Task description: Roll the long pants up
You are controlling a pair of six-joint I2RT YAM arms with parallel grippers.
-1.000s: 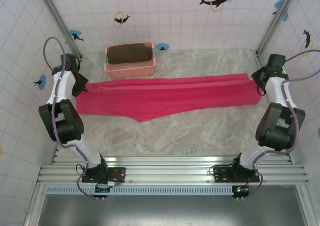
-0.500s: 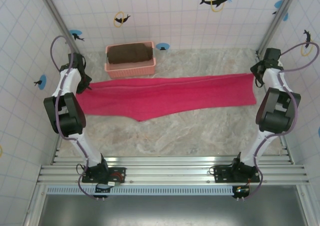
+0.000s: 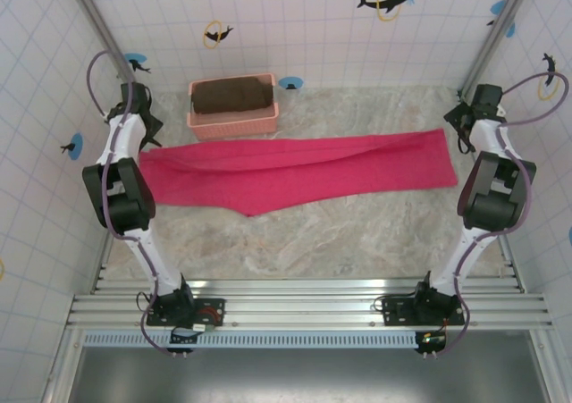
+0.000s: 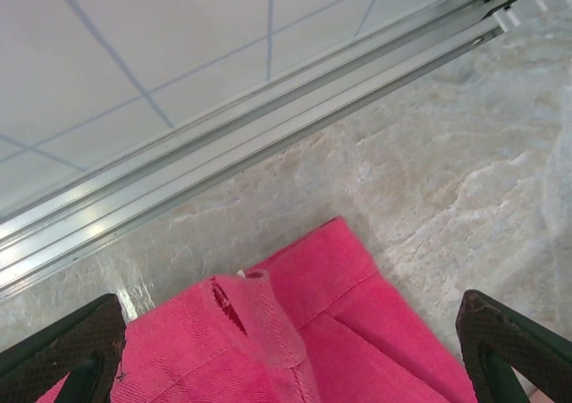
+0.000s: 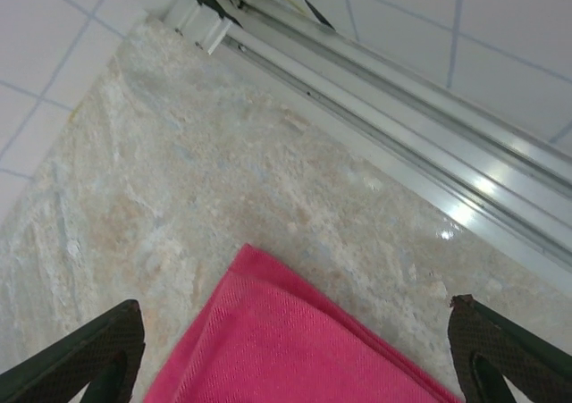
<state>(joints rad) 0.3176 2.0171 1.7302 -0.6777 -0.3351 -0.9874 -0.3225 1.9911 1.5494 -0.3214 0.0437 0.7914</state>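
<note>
Two slim arms here, white and black, each trailing purple cable.
On the left arm [image 3: 116,193] and right arm [image 3: 492,193], look: white tubes between chunky black joints, a purple cable [image 3: 88,71] looping off the top, black bases [image 3: 179,309]. The left fingers [image 4: 76,349] and right fingers [image 5: 89,349] are dark, wedge-shaped and dimpled.

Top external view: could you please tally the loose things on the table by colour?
Magenta-pink: 1, the long pants
Pale pink: 1, the basket
Dark brown: 1, the folded cloth lying in the basket
Total: 3
</note>
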